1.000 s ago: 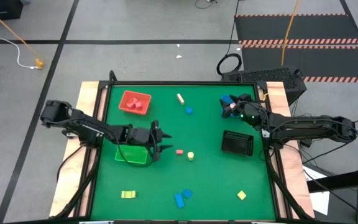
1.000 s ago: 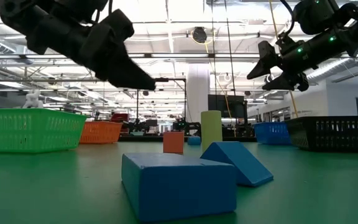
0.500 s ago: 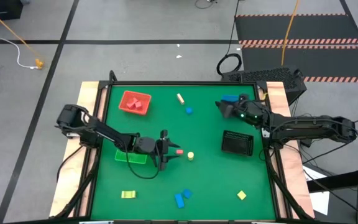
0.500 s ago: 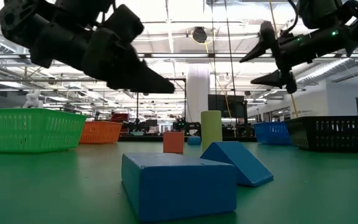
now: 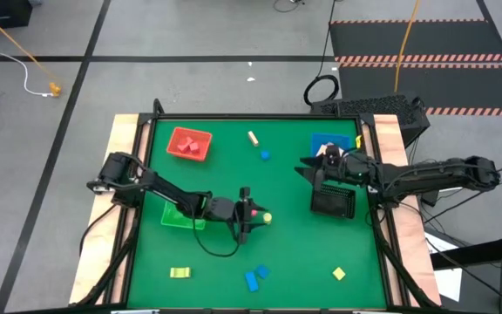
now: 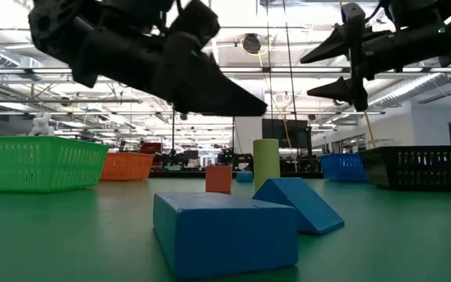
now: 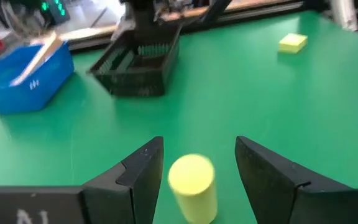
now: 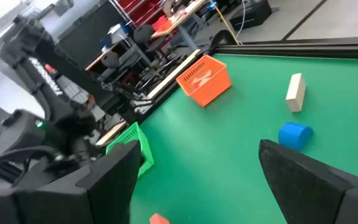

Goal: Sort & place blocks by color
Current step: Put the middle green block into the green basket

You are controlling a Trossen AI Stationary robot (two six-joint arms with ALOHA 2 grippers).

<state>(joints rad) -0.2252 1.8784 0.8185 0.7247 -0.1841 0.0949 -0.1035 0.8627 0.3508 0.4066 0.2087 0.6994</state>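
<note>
Right now I'm looking at the green worktop (image 5: 286,253) w/ both arms reaching in over it. Left arm stretches across from the left edge past the green tray (image 5: 178,217); its end effector (image 5: 248,215) hangs near mid-worktop, fingers apart, straddling the yellow cylinder (image 7: 192,186), which stands upright between the fingertips in the left wrist view; can't tell if the pads touch it. Right arm comes in from the right edge; its end effector (image 5: 307,167) is spread wide, holding nothing, above the worktop just beside the black mesh basket (image 5: 333,201) and the blue tray (image 5: 325,141). Red tray (image 5: 189,144) sits at the far left corner w/ red pieces inside. Blocks are scattered: blue ones (image 5: 254,276) near the front edge, a yellow bar (image 5: 179,273) front left, a yellow cuboid (image 5: 339,274) front right, a tan bar (image 5: 253,138) and a small blue round bit (image 5: 266,155) toward the far side, a small red block (image 6: 218,179) just beside the yellow cylinder
</note>
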